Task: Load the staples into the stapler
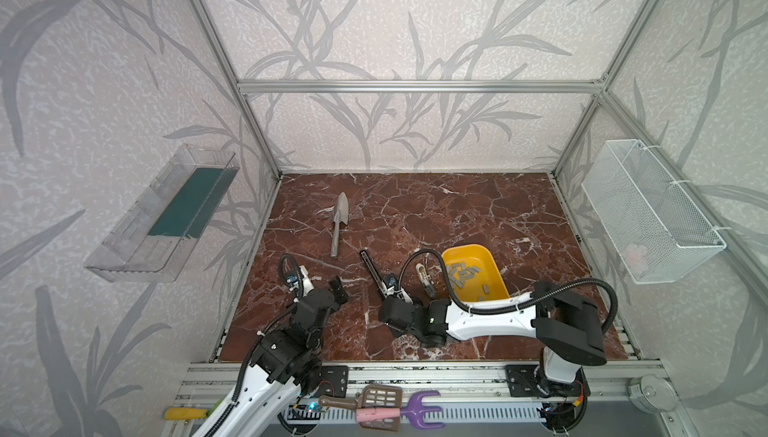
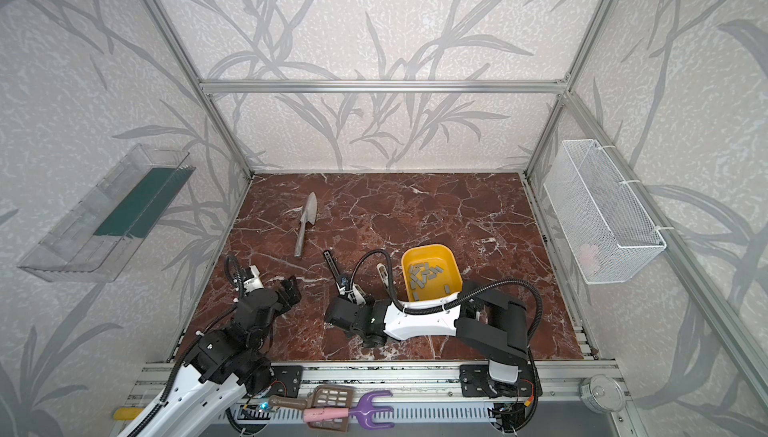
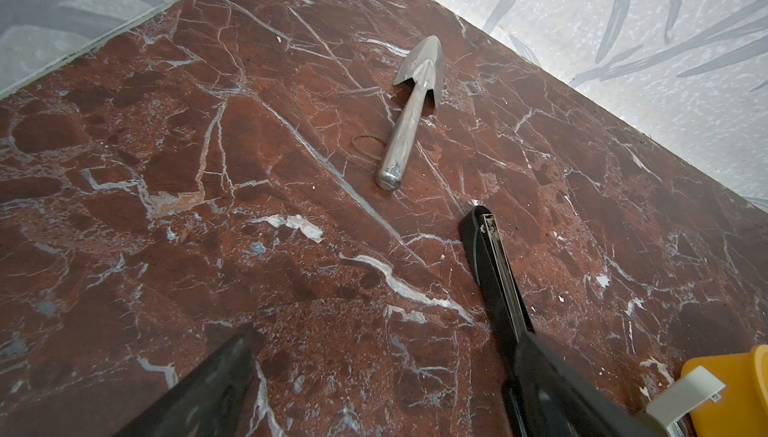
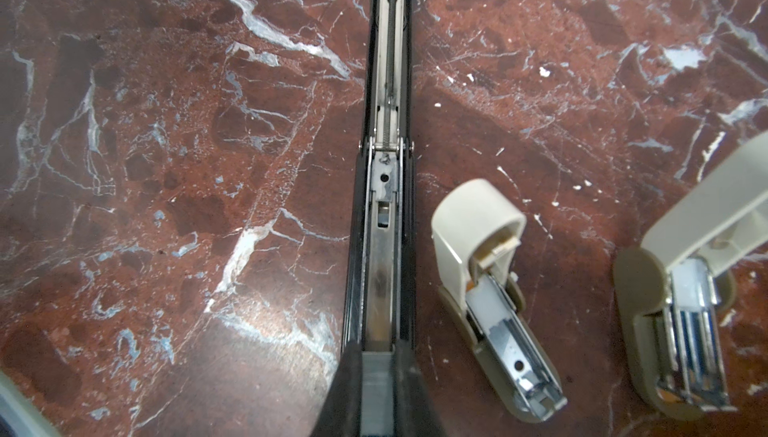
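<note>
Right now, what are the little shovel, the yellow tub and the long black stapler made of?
The shovel looks like polished metal; it mirrors the light. The yellow tub is probably plastic, smooth and matte, with rounded moulded corners. The stapler has a glossy black shell, likely plastic, around a shiny steel-looking rail with a thin spring.

The stapler is long, slim and black. It lies flat on the bench, swung open in one straight line, its silvery rail and spring facing up, left of the yellow tray. The staples, short flat grey strips, lie jumbled in that tray, and one more grey strip looks pinched in the right gripper at the rail's near end.
</note>
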